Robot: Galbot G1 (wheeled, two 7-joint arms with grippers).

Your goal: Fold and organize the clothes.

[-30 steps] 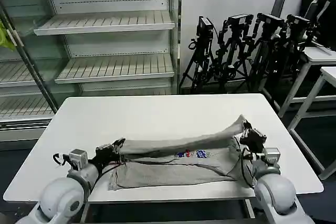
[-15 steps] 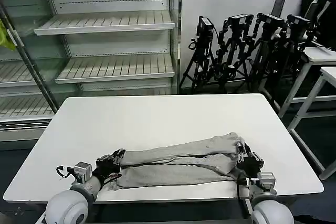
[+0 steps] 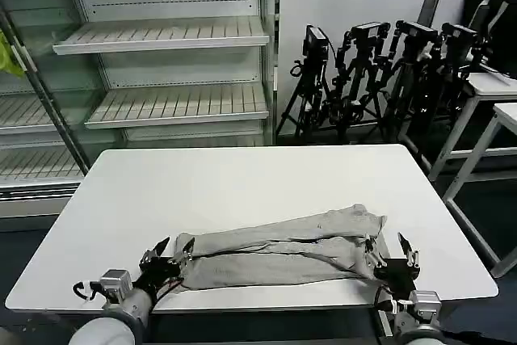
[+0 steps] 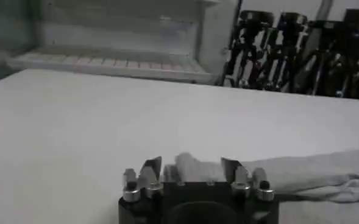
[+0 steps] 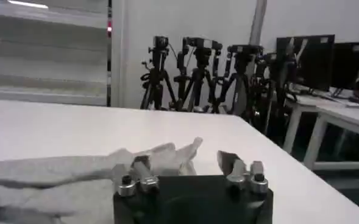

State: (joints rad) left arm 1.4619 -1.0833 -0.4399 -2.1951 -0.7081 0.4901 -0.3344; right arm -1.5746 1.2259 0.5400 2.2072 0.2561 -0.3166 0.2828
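Releasing: left claw [image 3: 164, 254] and right claw [image 3: 395, 253] are sitting wide, empty, at the folded shirt [image 3: 275, 250] ends. Back straight off, no snagging.

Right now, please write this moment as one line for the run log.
shirt: folded lengthwise, flat on table near front edge | left gripper: open, at shirt's left end | right gripper: open, at shirt's right end

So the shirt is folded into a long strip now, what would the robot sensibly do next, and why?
Probably fold it crosswise. The shirt lies as a long narrow band near the front edge of the table. The left end effector and the right end effector are both open, one at each end of the shirt. One could likely grip its end and carry it over to the other.
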